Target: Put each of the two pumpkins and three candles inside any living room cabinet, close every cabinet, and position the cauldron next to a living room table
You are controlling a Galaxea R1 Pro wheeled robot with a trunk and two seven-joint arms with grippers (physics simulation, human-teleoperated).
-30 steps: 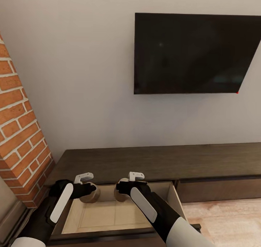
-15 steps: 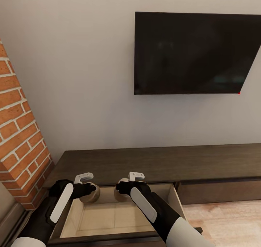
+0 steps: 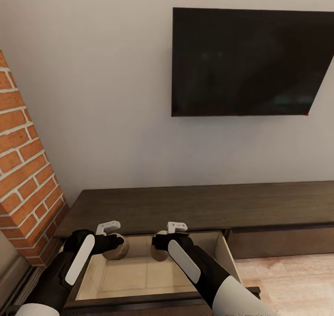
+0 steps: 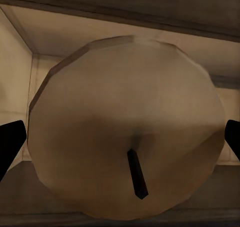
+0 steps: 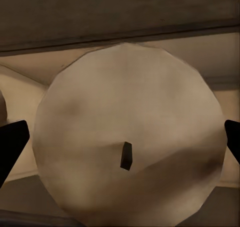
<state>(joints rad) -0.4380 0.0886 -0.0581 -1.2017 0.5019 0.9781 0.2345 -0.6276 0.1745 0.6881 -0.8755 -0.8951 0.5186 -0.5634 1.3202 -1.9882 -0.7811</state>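
Two candles held over the open cabinet drawer

The left hand [image 3: 112, 242] grips one candle [image 3: 116, 247] and the right hand [image 3: 162, 244] grips another candle [image 3: 158, 252], each pinched between its fingers, side by side above the cabinet's [image 3: 195, 209] pulled-out drawer [image 3: 125, 274], below the wall television [image 3: 250, 61].

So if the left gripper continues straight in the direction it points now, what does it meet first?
The left gripper is already shut on a candle, so the candle leads. Beyond it probably comes the pale inside of the open drawer of the cabinet, though depth is unclear.
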